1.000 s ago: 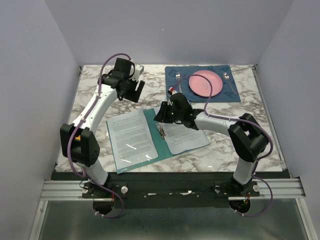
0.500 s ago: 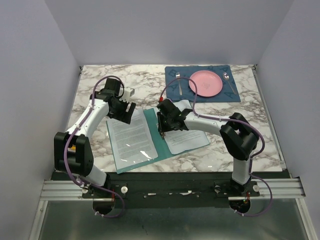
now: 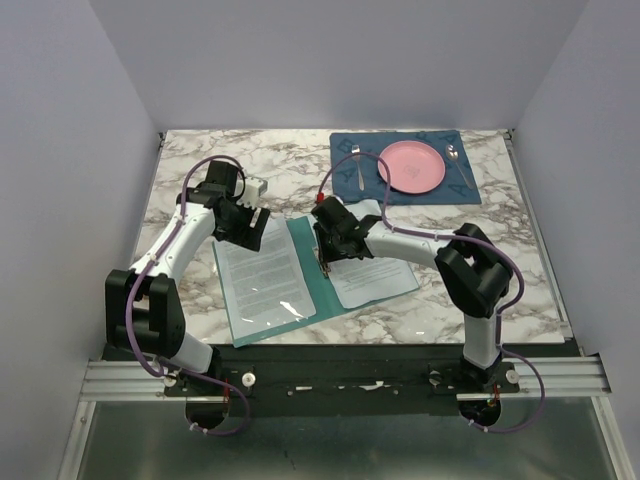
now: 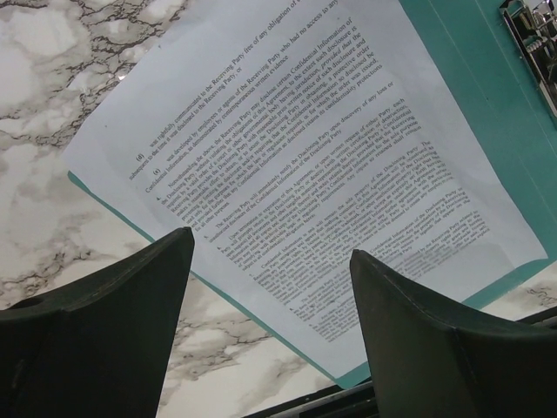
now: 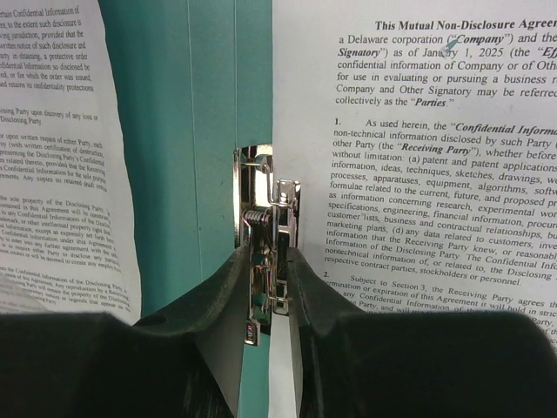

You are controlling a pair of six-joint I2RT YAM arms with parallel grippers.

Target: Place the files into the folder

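— Where were the papers?
— The folder lay open by the near edge of the table, left of its middle. The left sheet lay on one half and the right sheet on the other.
— How would they handle?
— Light, limp and slippery, I judged. A pinch at an edge would bend them, so sliding them flat looked safer. The folder seemed thin and floppy too. The clip at its spine was the stiff part, the place to take hold.
— And the grippers?
— The left gripper hung over the left sheet's far edge, jaws wide apart, holding nothing. The right gripper had its jaws narrow on either side of the clip. Whether they pressed it, I could not tell.
— Anything hidden?
— Not the clip's near end, which showed between those fingers. I could not make out whether the right sheet's edge sat under the clip, how many sheets each pile held, or any clear sleeve
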